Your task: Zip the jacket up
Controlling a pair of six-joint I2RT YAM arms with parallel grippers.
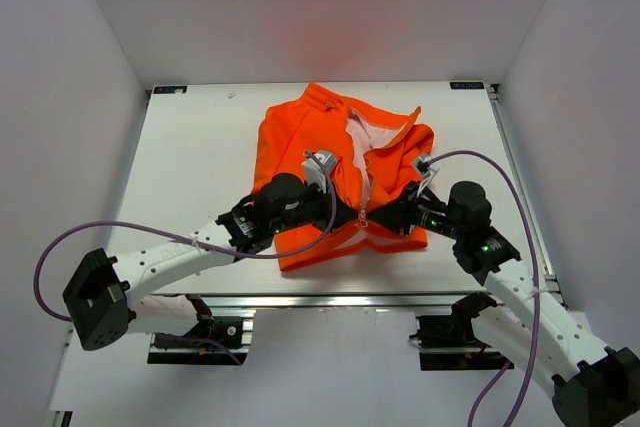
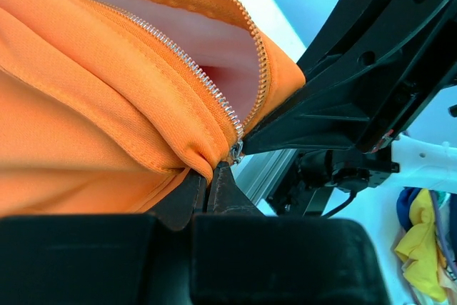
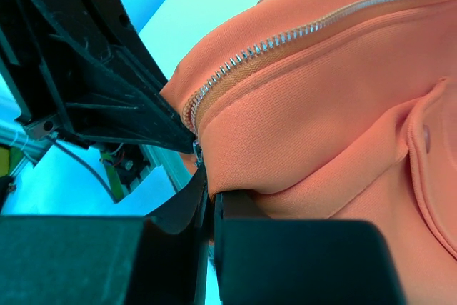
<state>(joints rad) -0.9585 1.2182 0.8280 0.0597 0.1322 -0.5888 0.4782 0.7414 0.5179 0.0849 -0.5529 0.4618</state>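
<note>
The orange jacket lies on the white table, collar at the far side, hem towards me. Its front stands open at the top, showing pale lining. The metal zipper runs down to a small slider at the hem. My left gripper is shut on the hem fabric just left of the slider. My right gripper is shut on the hem fabric on the other side, right against the zipper's lower end. Both grippers meet at the hem, fingertips almost touching.
An aluminium rail runs along the table's front edge, just in front of the jacket's hem. White walls enclose the left, right and far sides. Purple cables loop from both arms. A yellow cloth lies beyond the table edge.
</note>
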